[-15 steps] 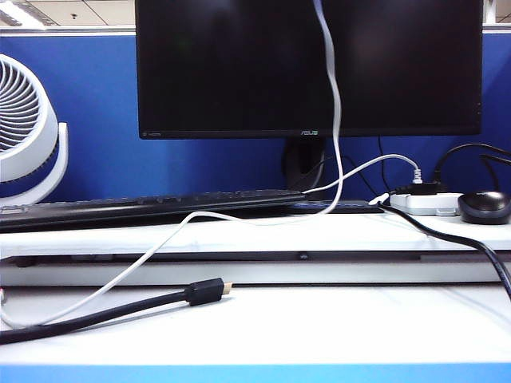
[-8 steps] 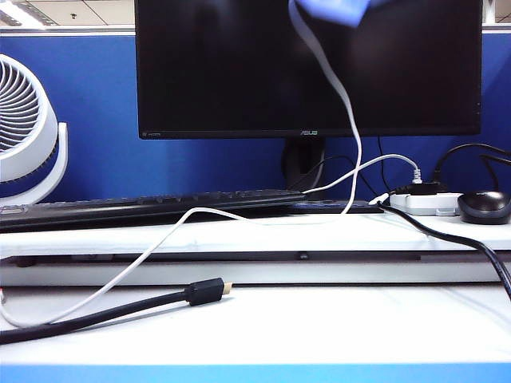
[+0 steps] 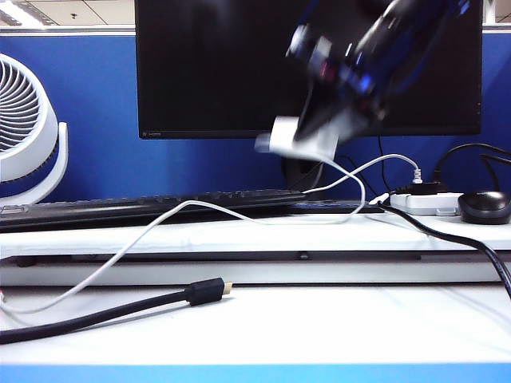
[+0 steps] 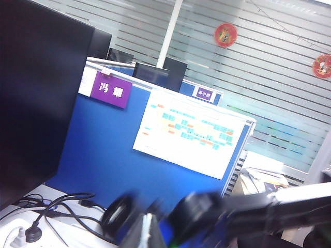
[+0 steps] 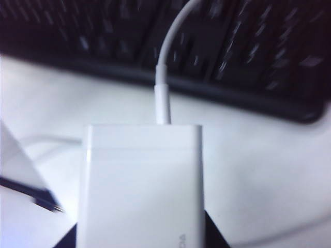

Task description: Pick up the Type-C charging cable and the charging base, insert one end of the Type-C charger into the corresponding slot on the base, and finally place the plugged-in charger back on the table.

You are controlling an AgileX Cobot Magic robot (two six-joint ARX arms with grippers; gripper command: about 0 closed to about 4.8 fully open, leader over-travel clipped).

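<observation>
In the exterior view the white charging base [image 3: 299, 140] hangs blurred in front of the monitor, above the keyboard, with my right gripper [image 3: 319, 128] shut on it. The right wrist view shows the charging base [image 5: 142, 181] between the dark jaws of my right gripper [image 5: 142, 238]. The plug of the Type-C charging cable [image 5: 162, 101] sits in the base's far end. The Type-C charging cable [image 3: 120, 257] droops from the base over the shelf to the table [image 3: 335, 327] at the left. My left gripper [image 4: 147, 233] is a blurred wedge low in the left wrist view, high above the desk.
A black monitor [image 3: 223, 72] and keyboard [image 3: 144, 206] stand on the shelf. A white fan [image 3: 24, 128] is at the left. A thick black cable with a gold-tipped plug [image 3: 206, 290] lies on the front table. A power strip [image 3: 427, 201] and a dark mouse [image 3: 485, 206] sit at the right.
My right arm has swung down into the exterior view with the base. The white cable, which hung from above the frame, now sags lower over the shelf.
</observation>
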